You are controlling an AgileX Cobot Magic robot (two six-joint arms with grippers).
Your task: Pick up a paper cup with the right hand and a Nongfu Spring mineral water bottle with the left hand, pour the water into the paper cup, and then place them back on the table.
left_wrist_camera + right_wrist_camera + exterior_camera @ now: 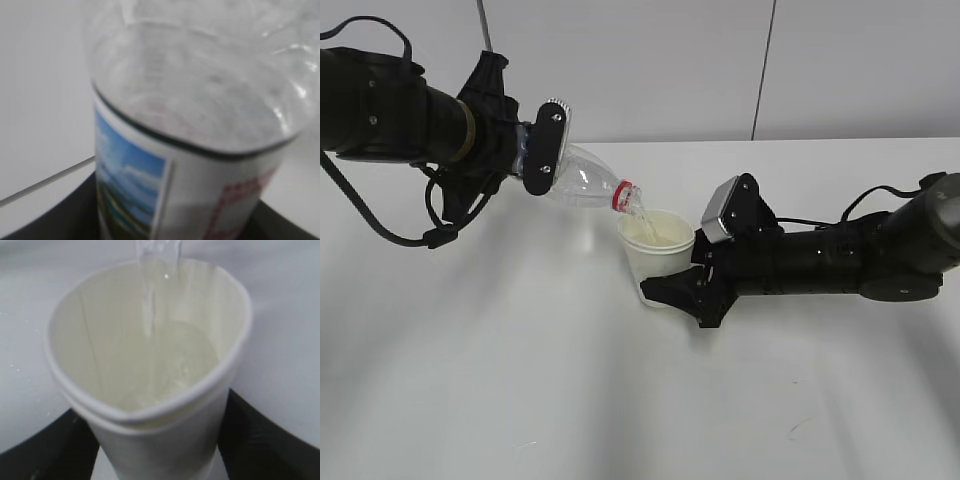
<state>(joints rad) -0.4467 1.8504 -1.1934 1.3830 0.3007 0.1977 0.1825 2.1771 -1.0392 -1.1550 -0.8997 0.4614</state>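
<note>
My left gripper (535,150) is shut on the Nongfu Spring mineral water bottle (585,178) and holds it tilted down to the right, its red neck ring over the paper cup's rim. The bottle fills the left wrist view (200,130), its label between the dark fingers. My right gripper (670,290) is shut on the paper cup (657,250) and holds it upright, squeezed oval. A thin stream of water (150,295) falls into the cup (150,355), and water pools at its bottom. The white table (520,380) lies below.
A white wall with a dark vertical seam (762,70) stands behind the table. The table's far edge (820,140) runs behind both arms. A faint small mark (798,425) lies on the tabletop at the front right.
</note>
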